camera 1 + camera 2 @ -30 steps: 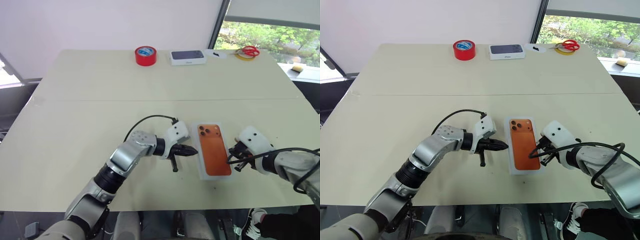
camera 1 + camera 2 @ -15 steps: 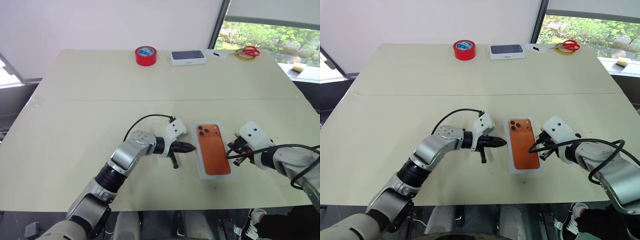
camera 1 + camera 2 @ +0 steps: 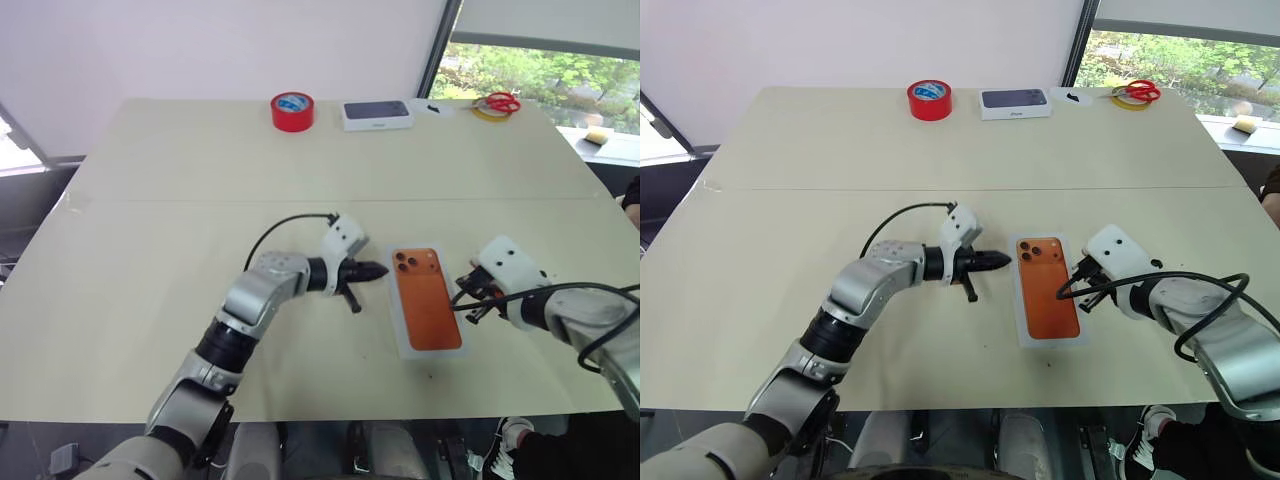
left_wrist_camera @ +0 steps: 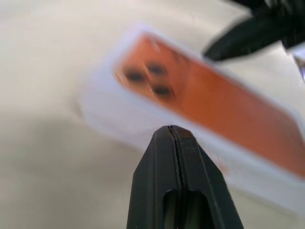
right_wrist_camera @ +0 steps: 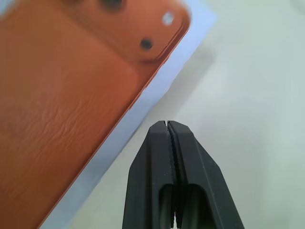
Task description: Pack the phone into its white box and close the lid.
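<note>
Beige counter (image 3: 150, 200): phone (image 3: 427, 298) box sits closed, its lid fitted; flanking grippers, left (image 3: 380, 269) at nine o'clock, right (image 3: 463, 303) at three, jaws pinched empty.

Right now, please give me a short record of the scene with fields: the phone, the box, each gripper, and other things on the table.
phone: out of sight; the orange phone is a picture on the white box's lid
lid: on the box
left gripper: left gripper jaws shut, empty, beside the box
right gripper: right gripper jaws shut, empty, at the box's other side
far edge of table: red tape roll, second box with a phone picture, scissors
</note>
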